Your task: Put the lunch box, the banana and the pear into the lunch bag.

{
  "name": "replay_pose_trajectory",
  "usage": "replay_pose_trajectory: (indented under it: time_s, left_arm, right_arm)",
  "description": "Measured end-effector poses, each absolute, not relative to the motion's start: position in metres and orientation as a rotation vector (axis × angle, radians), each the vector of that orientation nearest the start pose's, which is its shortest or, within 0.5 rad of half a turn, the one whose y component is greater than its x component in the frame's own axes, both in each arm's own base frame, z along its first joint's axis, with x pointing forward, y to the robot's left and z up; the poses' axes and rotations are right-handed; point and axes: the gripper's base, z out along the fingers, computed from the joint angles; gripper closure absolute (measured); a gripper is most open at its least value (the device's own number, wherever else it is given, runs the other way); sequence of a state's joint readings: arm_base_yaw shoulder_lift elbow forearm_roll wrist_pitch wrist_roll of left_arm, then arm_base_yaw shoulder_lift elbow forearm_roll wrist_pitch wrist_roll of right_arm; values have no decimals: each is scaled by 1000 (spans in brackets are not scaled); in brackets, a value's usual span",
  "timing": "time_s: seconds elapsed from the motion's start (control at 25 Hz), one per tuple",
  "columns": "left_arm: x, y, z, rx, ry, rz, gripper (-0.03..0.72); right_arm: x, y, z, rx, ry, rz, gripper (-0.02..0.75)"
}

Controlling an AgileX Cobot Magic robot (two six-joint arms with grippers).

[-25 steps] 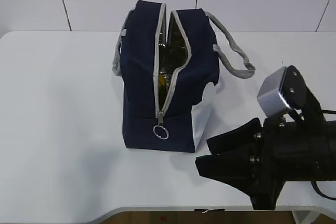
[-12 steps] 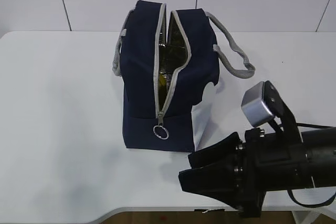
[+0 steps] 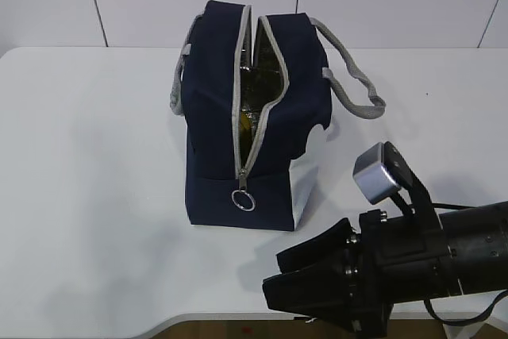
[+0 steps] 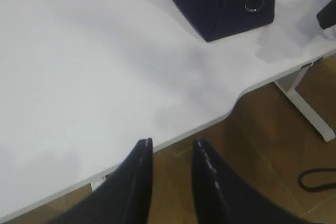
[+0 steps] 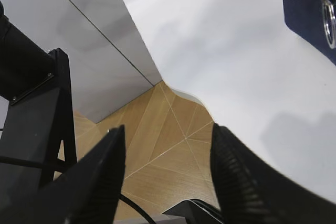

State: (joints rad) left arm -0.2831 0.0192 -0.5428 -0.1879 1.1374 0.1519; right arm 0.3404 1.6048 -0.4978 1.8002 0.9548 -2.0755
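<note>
The navy lunch bag [image 3: 254,109] stands upright mid-table, its grey zipper [image 3: 252,117] partly undone and the ring pull [image 3: 243,199] hanging at the front. Silvery lining and a hint of yellow show through the slit. The lunch box, banana and pear cannot be made out. My right gripper [image 3: 274,274] hovers open and empty over the table's front edge, in front and to the right of the bag. In its wrist view, the right gripper [image 5: 168,129] frames the floor. My left gripper [image 4: 172,142] is open a little, empty, past the table edge; the bag [image 4: 215,3] lies far ahead.
The white table [image 3: 95,156] has a curved front edge [image 4: 231,106] with wooden floor below. Grey bag handles [image 3: 357,85] hang off both sides. A dark arm stand [image 5: 31,108] and a table leg [image 4: 310,108] sit beneath table level.
My right arm has swung left and lower, toward the table's front edge below the bag, its jaws spreading slightly. The bag has not moved.
</note>
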Motion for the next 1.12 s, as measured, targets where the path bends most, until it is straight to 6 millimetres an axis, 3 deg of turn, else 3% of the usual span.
replay_pose_trajectory:
  time_s: [0.32, 0.68, 1.12]
  left_arm:
    - [-11, -11, 281, 455, 2045, -287, 479]
    - [-9, -5, 280, 388, 2061, -225, 452]
    - [-9, -5, 280, 386, 2062, -226, 449]
  right_arm:
    - [206, 148, 166, -954, 1982, 1116, 251]
    - [236, 154, 167, -954, 1983, 1026, 245]
    - [265, 161, 155, -1021, 1968, 919, 245]
